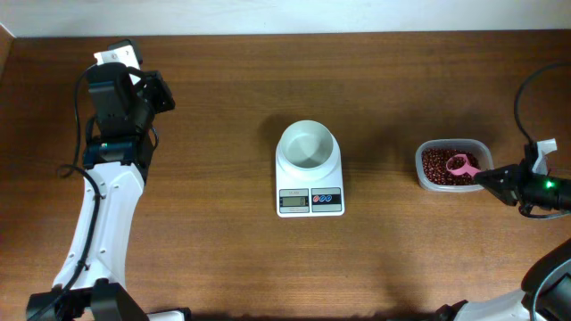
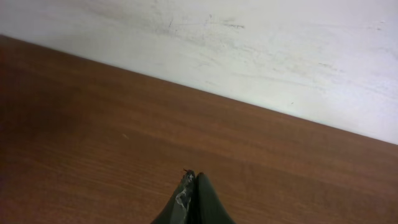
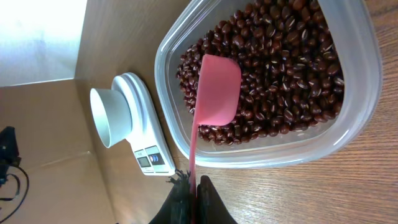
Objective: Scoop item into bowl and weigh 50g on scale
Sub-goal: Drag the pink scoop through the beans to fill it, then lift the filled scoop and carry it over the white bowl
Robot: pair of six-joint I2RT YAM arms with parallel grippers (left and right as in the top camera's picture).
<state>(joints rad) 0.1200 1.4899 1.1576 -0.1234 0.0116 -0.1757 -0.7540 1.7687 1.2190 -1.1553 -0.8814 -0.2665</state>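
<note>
Two grips to note: your right jaws clamp the pink scoop (image 3: pixel 217 81), its cup lying on the beans (image 3: pixel 280 62) in the clear tub (image 3: pixel 280 157); your left jaws are pressed together. The white bowl (image 1: pixel 308 147) sits on the scale (image 1: pixel 310 201), mid-surface (image 1: pixel 214 250).

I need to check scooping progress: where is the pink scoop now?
In the overhead view the pink scoop is on the right, its cup over the beans in the clear tub, handle held by the right gripper.
</note>
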